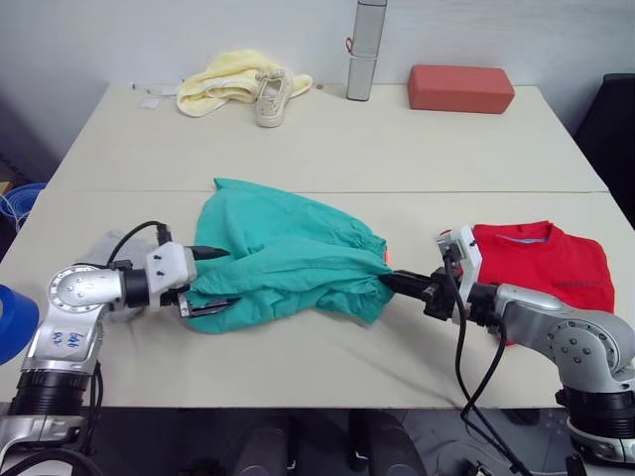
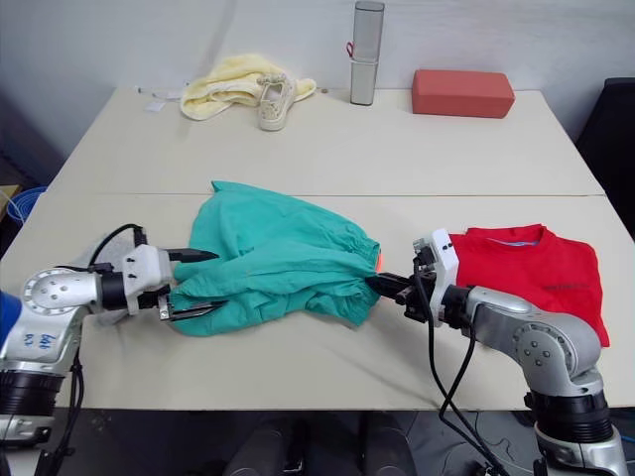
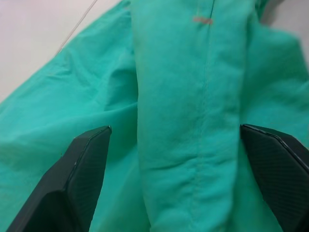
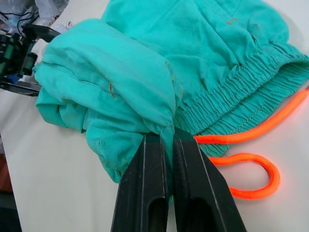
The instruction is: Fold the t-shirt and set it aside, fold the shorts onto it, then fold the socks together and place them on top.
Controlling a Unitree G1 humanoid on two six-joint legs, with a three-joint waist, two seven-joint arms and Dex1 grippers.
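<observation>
The teal-green shorts (image 1: 288, 260) lie bunched in the middle of the table, and their orange drawstring (image 4: 251, 166) trails loose on the table. My left gripper (image 1: 210, 281) is open, its fingers (image 3: 84, 169) astride the shorts' left edge. My right gripper (image 4: 162, 137) is shut on a fold of the shorts at their right edge. The red t-shirt (image 1: 548, 263) lies folded at the right, behind my right arm. Light grey socks (image 1: 102, 244) show mostly hidden behind my left forearm.
At the table's far side lie a pale yellow cloth (image 1: 223, 81) with a beige sneaker (image 1: 272, 96), a tall grey cylinder (image 1: 365, 50) and a red block (image 1: 460, 87). A blue object (image 1: 12, 319) sits at the left edge.
</observation>
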